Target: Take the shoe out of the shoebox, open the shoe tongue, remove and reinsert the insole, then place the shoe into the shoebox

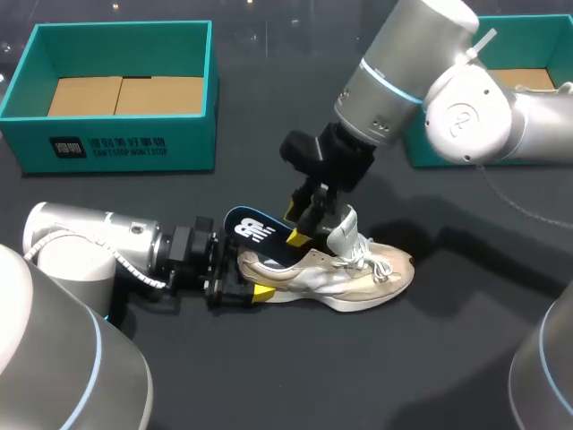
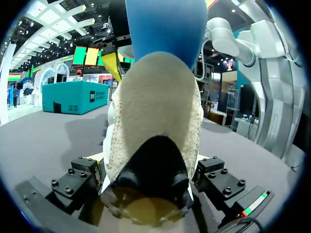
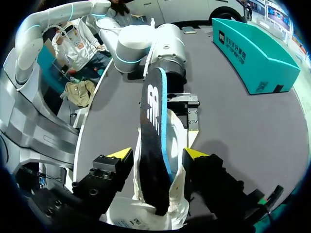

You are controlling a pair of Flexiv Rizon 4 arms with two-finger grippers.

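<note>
A cream sneaker [image 1: 349, 273] stands on its sole on the dark table, toe pointing right. My left gripper [image 1: 246, 276] is shut on its heel [image 2: 150, 145], one finger on each side. A dark insole [image 1: 255, 231] with a white logo and blue underside sticks up out of the shoe's opening. My right gripper [image 1: 300, 224] hangs over the shoe's collar. It is open, its yellow fingertips [image 3: 121, 154] stand on either side of the insole [image 3: 154, 145] with gaps to it. A teal shoebox [image 1: 116, 143] stands open at the back left.
A second teal box [image 1: 430, 148] stands at the back right, partly hidden behind my right arm. The dark table [image 1: 358, 376] runs bare in front of the shoe.
</note>
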